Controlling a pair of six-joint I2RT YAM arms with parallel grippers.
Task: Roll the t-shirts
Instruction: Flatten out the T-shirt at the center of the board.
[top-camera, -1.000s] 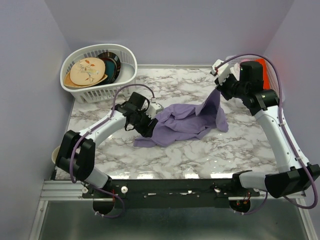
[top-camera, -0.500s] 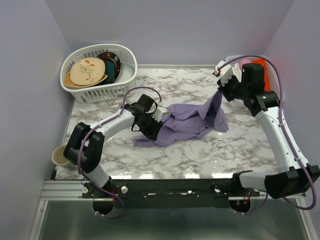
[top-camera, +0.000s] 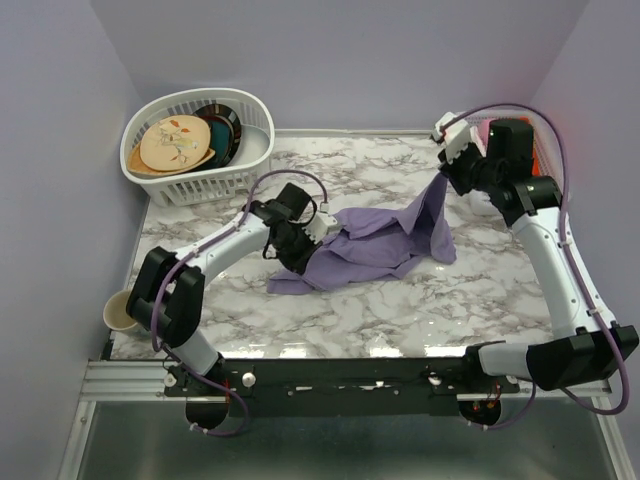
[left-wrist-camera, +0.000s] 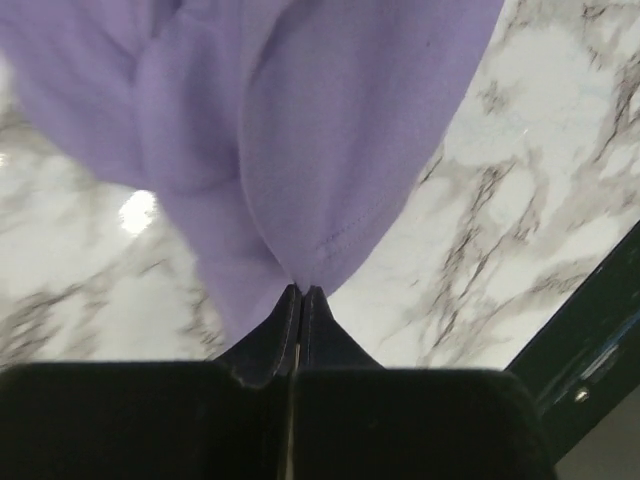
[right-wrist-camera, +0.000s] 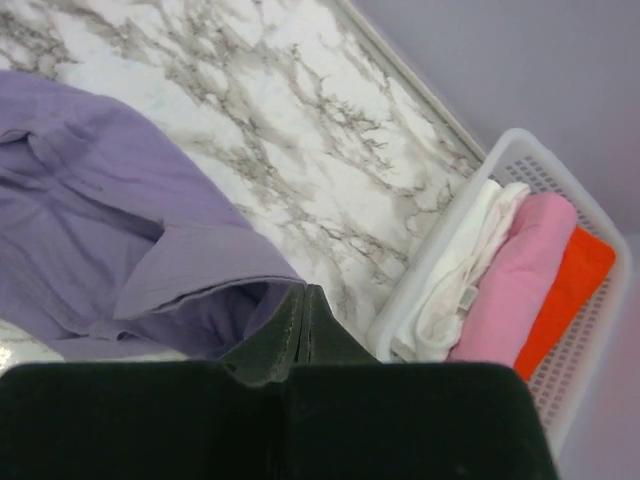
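The lavender t-shirt (top-camera: 380, 245) lies crumpled in the middle of the marble table (top-camera: 400, 310). Its right corner is pulled up off the surface toward the back right. My left gripper (top-camera: 300, 262) sits at the shirt's left edge and is shut on the hem; in the left wrist view the fabric (left-wrist-camera: 330, 130) hangs from the closed tips (left-wrist-camera: 300, 292). My right gripper (top-camera: 444, 181) is shut on the raised corner, and in the right wrist view a fold of the shirt (right-wrist-camera: 120, 200) runs into its tips (right-wrist-camera: 305, 290).
A white basket (top-camera: 250, 165) holding plates stands at the back left. A white basket (right-wrist-camera: 520, 140) at the back right holds white (right-wrist-camera: 450, 290), pink (right-wrist-camera: 520, 270) and orange-red (right-wrist-camera: 570, 290) cloth bundles. A cup (top-camera: 122, 312) sits at the table's left edge.
My left gripper has closed on the shirt's left hem after shifting slightly right. The right gripper has drawn its corner a little higher and further back right.
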